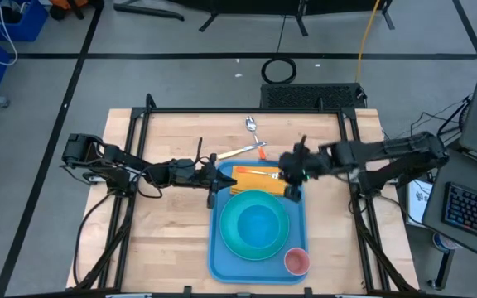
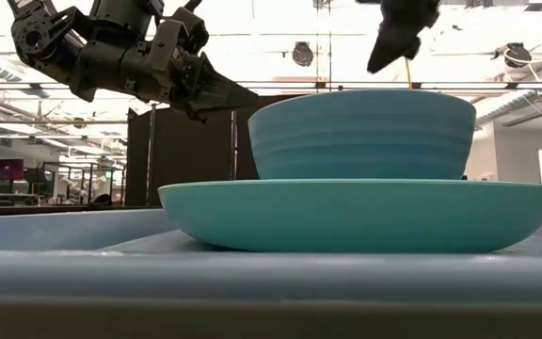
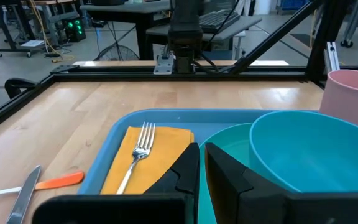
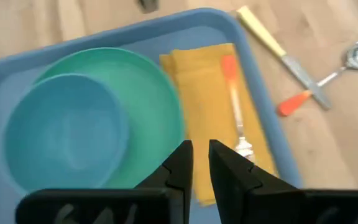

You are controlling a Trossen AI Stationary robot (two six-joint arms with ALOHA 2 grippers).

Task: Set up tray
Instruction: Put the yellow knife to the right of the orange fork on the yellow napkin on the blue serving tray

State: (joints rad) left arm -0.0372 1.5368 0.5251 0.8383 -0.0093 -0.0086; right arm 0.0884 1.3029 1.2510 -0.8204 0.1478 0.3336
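The light-blue tray (image 1: 219, 248) lies on the wooden table. It holds a turquoise plate (image 4: 148, 93) with a blue bowl (image 4: 61, 130) on it, a pink cup (image 1: 296, 261) at its near right corner, and a yellow napkin (image 4: 207, 118) along its far end. A fork (image 4: 235, 106) with an orange handle lies flat on the napkin. My left gripper (image 1: 214, 179) hovers shut over the tray's far left corner, roughly level. My right gripper (image 1: 292, 187) hangs shut above the tray's far right corner, slanting down, with nothing between its fingers (image 4: 179, 165).
A knife (image 4: 278, 50) with a yellow handle and a spoon (image 4: 328, 78) with an orange handle lie crossed on the bare wood beyond the tray's far edge. Black frame rails (image 1: 247, 110) border the table. Bare wood shows to the tray's left and right.
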